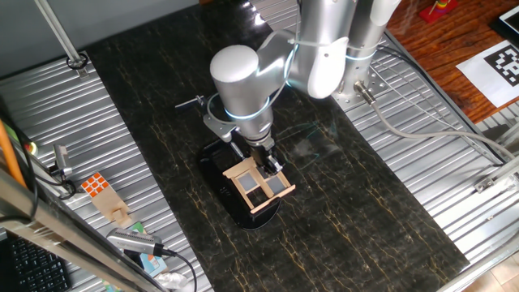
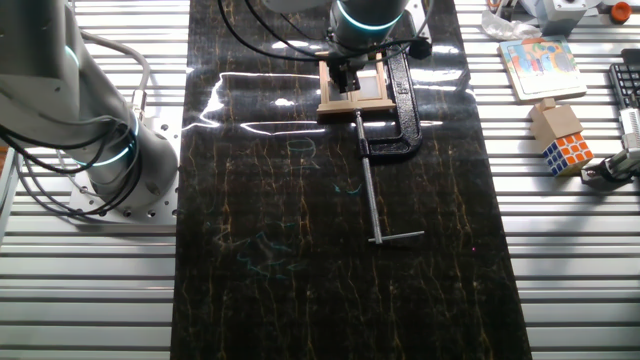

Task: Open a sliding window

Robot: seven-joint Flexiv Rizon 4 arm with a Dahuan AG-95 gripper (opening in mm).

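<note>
The sliding window (image 1: 261, 186) is a small tan wooden frame with cross bars and dark panes, beside a black C-clamp (image 1: 235, 207) on the dark mat. It also shows in the other fixed view (image 2: 372, 90) at the far end of the mat. My gripper (image 1: 268, 161) points down onto the window's upper part, its fingertips at or against the frame. In the other fixed view my gripper (image 2: 346, 76) covers the left half of the window. The wrist hides the gap between the fingers, so I cannot tell whether they grip the frame.
A black C-clamp (image 2: 398, 120) with a long metal screw bar (image 2: 370, 190) lies by the window. An orange-and-white cube (image 1: 96, 185) on a wooden block sits on the ribbed metal table; it also shows in the other view (image 2: 568, 150). The arm's base (image 2: 110, 150) stands beside the mat.
</note>
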